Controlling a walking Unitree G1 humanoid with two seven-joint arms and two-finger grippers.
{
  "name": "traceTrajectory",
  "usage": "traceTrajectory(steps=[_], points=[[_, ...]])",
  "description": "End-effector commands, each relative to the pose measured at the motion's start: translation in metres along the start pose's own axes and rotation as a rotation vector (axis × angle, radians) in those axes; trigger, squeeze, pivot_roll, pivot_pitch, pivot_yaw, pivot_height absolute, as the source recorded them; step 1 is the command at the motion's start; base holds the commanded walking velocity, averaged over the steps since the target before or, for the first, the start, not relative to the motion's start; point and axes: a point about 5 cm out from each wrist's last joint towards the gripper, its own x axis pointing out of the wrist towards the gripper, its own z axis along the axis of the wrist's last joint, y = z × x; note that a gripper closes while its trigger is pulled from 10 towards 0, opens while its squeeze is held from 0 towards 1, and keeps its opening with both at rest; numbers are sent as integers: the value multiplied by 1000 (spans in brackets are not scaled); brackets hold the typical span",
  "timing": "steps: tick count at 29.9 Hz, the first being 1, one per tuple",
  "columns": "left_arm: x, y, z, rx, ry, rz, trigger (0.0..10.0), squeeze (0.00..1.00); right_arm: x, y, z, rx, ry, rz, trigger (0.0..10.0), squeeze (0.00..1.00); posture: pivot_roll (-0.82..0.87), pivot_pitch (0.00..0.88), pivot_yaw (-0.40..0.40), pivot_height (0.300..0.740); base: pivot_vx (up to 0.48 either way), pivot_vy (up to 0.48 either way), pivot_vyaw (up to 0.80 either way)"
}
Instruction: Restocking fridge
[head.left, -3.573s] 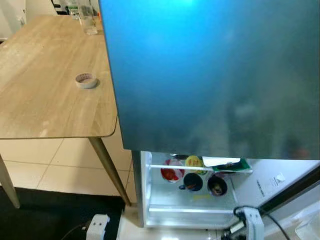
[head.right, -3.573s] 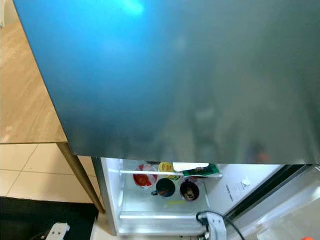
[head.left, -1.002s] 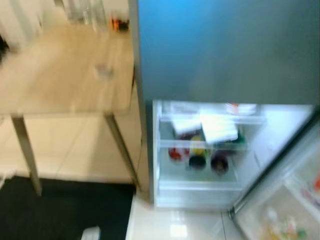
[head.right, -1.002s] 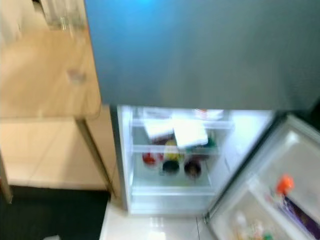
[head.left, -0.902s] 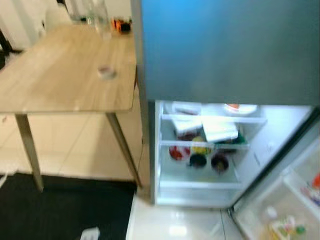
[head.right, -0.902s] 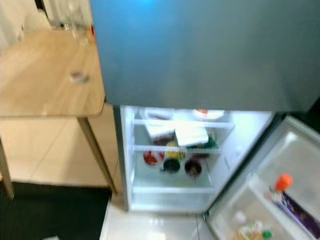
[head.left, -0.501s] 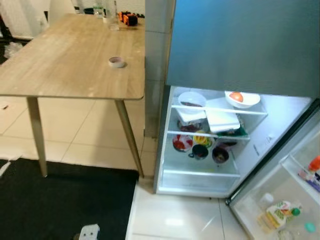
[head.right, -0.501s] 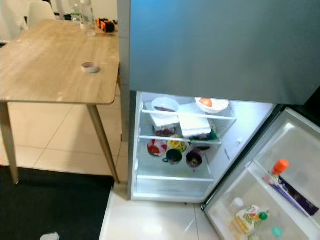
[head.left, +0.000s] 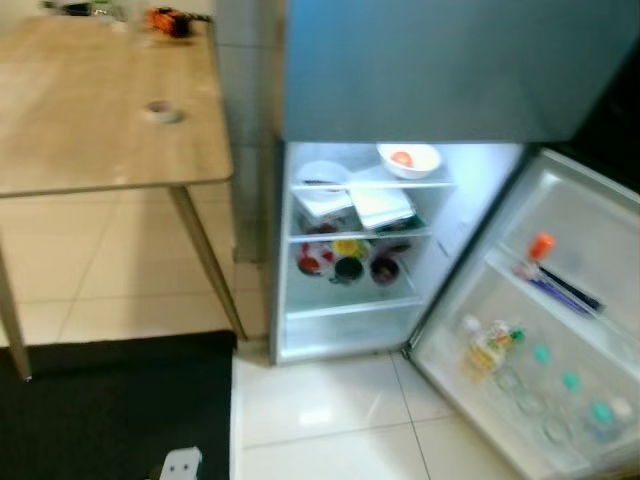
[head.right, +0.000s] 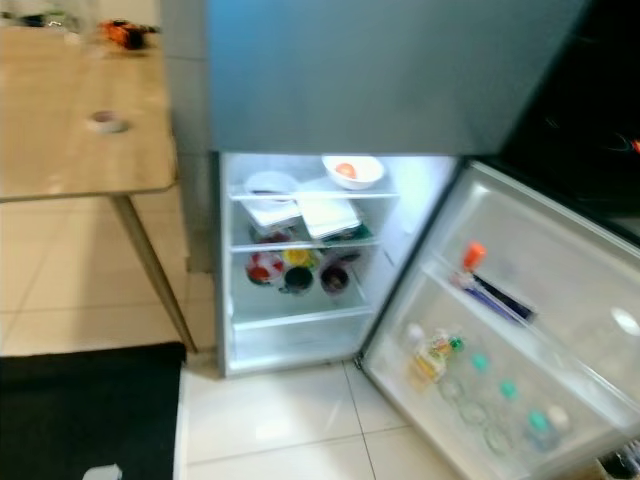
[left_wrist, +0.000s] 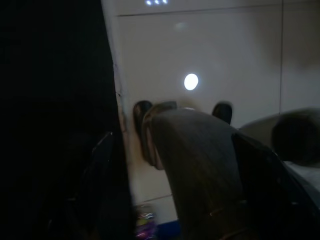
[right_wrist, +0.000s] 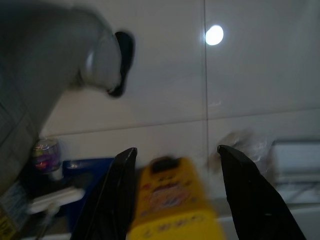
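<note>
Fridge (head.left: 400, 70) is standing with its lower compartment lit and the door (head.right: 520, 330) swinging wide to the right, bottles sitting in its racks. Inside, a white bowl (head.left: 408, 158) holding something red is resting on the top shelf, flat white containers (head.left: 380, 205) lying just below, cups and small jars (head.left: 348, 265) crowding the next shelf down. Wooden table (head.left: 100, 110) is standing to the left with a small roll (head.left: 160, 111) on it. Right gripper (right_wrist: 175, 165) is hanging over pale floor tiles, fingers spread to either side of a yellow bottle (right_wrist: 172, 200); blur is hiding whether the pads are actually touching it. The bottle is reading as rigid plastic, smooth, probably slick, moderately weighty if full; gripping across the flat body below the neck looks safest, squeezing lightly. Left gripper (left_wrist: 165, 150) is hanging in deep shade; its fingers are spread wide.
</note>
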Motion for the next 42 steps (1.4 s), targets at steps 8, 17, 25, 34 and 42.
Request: traceTrajectory(steps=[8, 17, 25, 34, 42], points=[[1, -4, -5, 18, -10, 72, 10000, 0, 0, 0, -2, 14, 16, 0, 10000, 0, 32, 0, -71, 740, 0, 0, -800], [3, -6, 6, -9, -56, 44, 10000, 0, 2, 4, 5, 6, 3, 7, 10000, 0, 42, 0, -74, 740, 0, 0, -800], [5, -9, 5, -58, -41, 18, 10000, 0, 3, 6, 16, -11, -30, -5, 10000, 0, 47, 0, -76, 740, 0, -120, -300], [5, -11, 0, -58, -23, 14, 10000, 0, 3, 5, 16, -10, -28, -10, 10000, 0, 38, 0, -76, 740, 0, -480, 0], [4, -10, -1, -61, -17, 18, 10000, 0, 3, 4, 17, -6, -48, -24, 10000, 0, 38, 0, -75, 740, 0, -480, 0]])
